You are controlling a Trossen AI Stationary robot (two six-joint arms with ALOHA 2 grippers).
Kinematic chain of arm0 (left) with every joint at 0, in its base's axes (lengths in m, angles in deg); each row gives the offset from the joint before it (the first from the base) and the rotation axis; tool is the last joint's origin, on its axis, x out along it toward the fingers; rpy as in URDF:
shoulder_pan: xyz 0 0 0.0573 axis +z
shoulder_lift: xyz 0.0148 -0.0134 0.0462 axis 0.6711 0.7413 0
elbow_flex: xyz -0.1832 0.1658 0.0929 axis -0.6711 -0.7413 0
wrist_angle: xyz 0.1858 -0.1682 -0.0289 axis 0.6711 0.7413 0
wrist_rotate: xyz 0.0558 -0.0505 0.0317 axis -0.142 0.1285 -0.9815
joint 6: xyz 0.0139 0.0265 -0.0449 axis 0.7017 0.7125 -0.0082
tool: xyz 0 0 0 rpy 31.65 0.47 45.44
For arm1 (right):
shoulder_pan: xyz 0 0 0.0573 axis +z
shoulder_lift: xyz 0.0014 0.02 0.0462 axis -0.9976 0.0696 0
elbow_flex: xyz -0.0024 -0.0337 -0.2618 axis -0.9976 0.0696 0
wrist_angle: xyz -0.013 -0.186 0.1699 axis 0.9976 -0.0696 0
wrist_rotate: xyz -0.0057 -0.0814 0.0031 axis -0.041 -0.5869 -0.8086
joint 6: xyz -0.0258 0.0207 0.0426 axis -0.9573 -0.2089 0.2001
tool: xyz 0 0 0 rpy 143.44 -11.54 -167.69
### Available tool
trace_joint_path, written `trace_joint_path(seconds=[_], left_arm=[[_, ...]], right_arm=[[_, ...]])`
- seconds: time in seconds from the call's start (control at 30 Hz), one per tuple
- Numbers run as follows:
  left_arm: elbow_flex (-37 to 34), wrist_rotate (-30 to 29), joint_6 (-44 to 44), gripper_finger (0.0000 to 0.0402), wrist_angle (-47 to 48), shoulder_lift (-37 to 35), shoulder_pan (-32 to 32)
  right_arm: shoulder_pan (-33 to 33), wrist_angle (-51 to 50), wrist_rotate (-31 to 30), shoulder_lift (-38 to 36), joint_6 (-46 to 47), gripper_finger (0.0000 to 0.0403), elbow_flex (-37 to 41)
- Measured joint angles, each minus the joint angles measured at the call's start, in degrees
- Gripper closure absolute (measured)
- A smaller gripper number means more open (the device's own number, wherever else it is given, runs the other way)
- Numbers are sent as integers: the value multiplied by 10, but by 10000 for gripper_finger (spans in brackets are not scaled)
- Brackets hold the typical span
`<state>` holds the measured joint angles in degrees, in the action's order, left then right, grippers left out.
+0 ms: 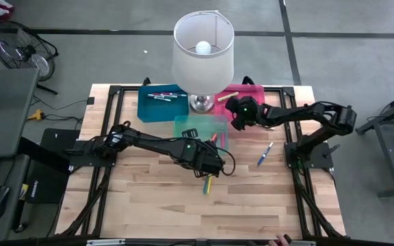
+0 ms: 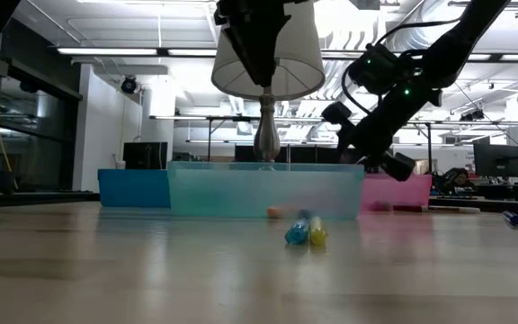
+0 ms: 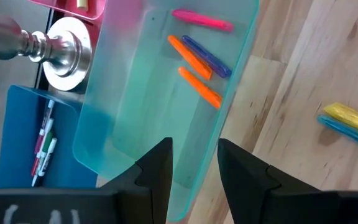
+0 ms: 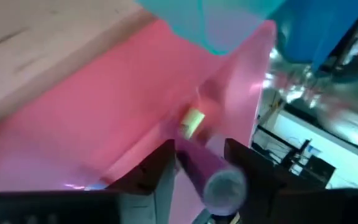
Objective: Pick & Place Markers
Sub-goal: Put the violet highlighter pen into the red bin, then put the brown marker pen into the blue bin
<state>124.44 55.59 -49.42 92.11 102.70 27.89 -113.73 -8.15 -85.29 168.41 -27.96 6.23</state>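
Pink bin (image 1: 252, 91) at the far right of the wooden surface (image 1: 149, 198) is where the active step sits: the right gripper (image 4: 199, 163) hangs over it, and a purple marker (image 4: 209, 171) lies between its fingers, which stand slightly apart; whether they grip it or are letting go cannot be told, but this reads as the drop into the bin. A yellow-capped marker (image 4: 192, 121) already lies inside that bin. The left gripper (image 3: 193, 160) hovers over the near edge of the teal bin (image 1: 198, 126), fingers a little apart and empty; that bin holds two orange (image 3: 190, 57), one purple (image 3: 206, 56) and one pink marker (image 3: 202, 20). The blue bin (image 1: 161, 103) at far left holds several more. Outstanding on the surface: a yellow and blue pair (image 1: 208, 184) just near of the left gripper, and a blue marker (image 1: 265, 154) on the right. Next, judged: right arm clears the bin and fetches that blue marker; left takes the pair.
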Motion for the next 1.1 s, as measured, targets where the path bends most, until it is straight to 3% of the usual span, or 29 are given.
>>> trace_joint_path(seconds=[0.2,0.4,0.63,0.8,0.93,1.1], left_arm=[[0,0,-2,278,-4,0,0],[0,0,-15,278,-3,-6,0],[1,0,-26,278,-4,-10,0],[1,-1,-28,278,-4,-14,0],[1,-1,-28,278,-4,-14,0],[1,-1,-25,278,-4,-14,0]], right_arm=[[0,10,-48,0,53,253,0],[5,53,-161,-4,101,250,0],[19,30,-268,-65,259,250,1],[32,-83,-320,-140,398,249,1],[37,-226,-353,-210,566,251,0],[31,-459,-302,-283,813,253,-46]])
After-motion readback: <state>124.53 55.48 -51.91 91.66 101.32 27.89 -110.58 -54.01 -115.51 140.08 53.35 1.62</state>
